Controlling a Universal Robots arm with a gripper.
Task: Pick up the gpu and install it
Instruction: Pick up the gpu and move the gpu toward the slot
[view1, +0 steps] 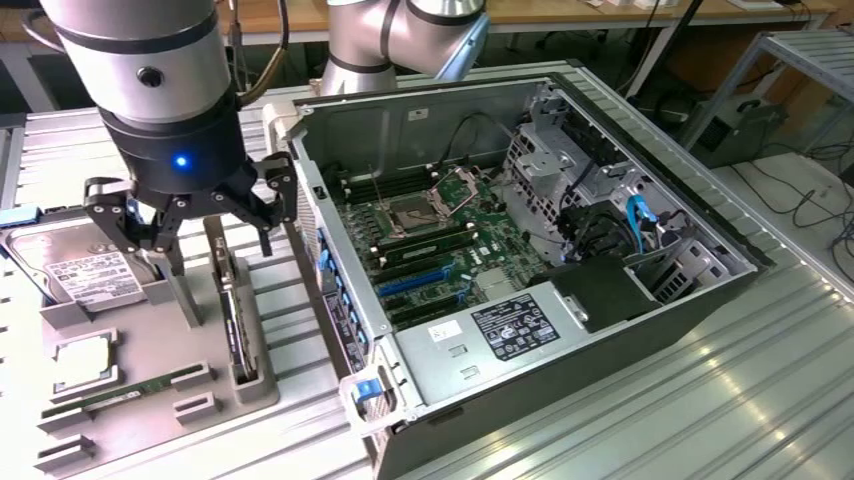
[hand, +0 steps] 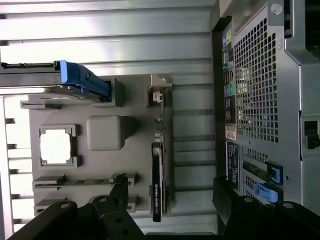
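The gpu (view1: 235, 322) stands on its edge in a slot of the grey holder tray (view1: 160, 420), at the exterior view's left. In the wrist view the gpu (hand: 157, 180) shows edge-on as a thin dark strip, with its silver bracket (hand: 159, 92) at one end. My gripper (view1: 200, 238) hangs just above the bracket end of the card, open, with nothing between its fingers. Its two dark fingers (hand: 116, 197) stand wide on either side of the card's line in the wrist view, gripper (hand: 170, 199).
The open PC case (view1: 694, 300) lies beside the tray, with the green motherboard (view1: 427, 240) and blue slots inside. The tray also holds a hard drive (view1: 87, 272) in a blue caddy (hand: 80, 80), a CPU (hand: 56, 146) and a memory stick (view1: 123, 390).
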